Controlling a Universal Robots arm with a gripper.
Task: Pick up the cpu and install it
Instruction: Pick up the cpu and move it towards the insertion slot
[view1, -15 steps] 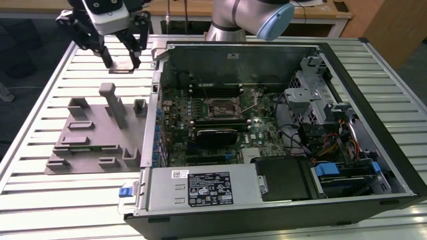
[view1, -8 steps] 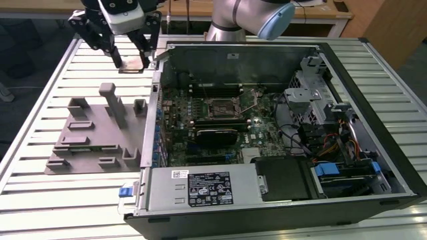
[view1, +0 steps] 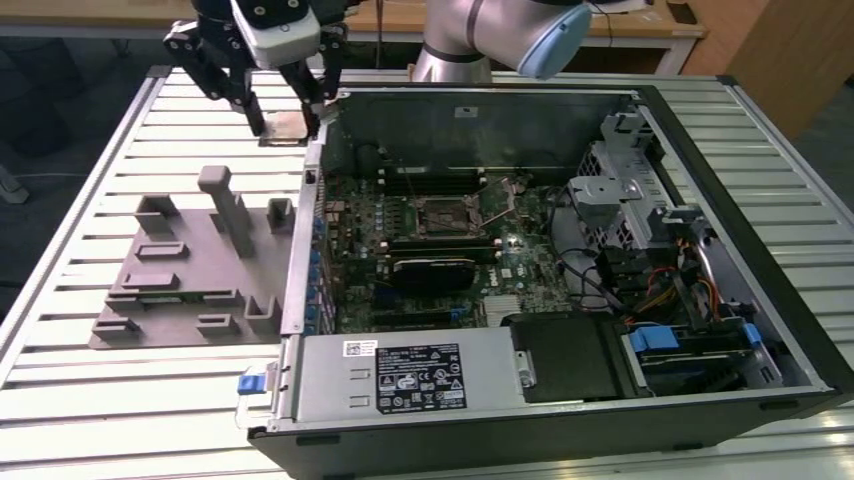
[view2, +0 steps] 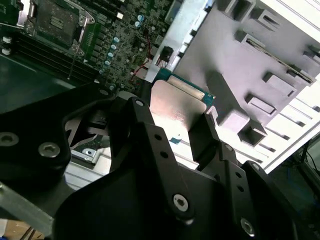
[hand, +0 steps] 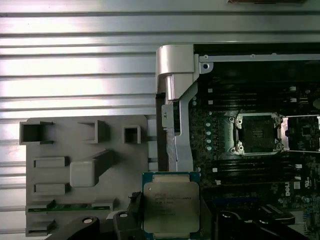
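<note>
The gripper (view1: 287, 128) clamps the cpu (hand: 171, 207) between its fingers, above the slatted table (view1: 80, 400), just beside the open computer case (view1: 534, 110).

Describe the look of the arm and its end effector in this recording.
The arm is a silvery-grey tube with a pale blue cap on one joint. The end effector has a white body and black linkage fingers; in the second wrist view these show round holes and silver screw heads.
</note>
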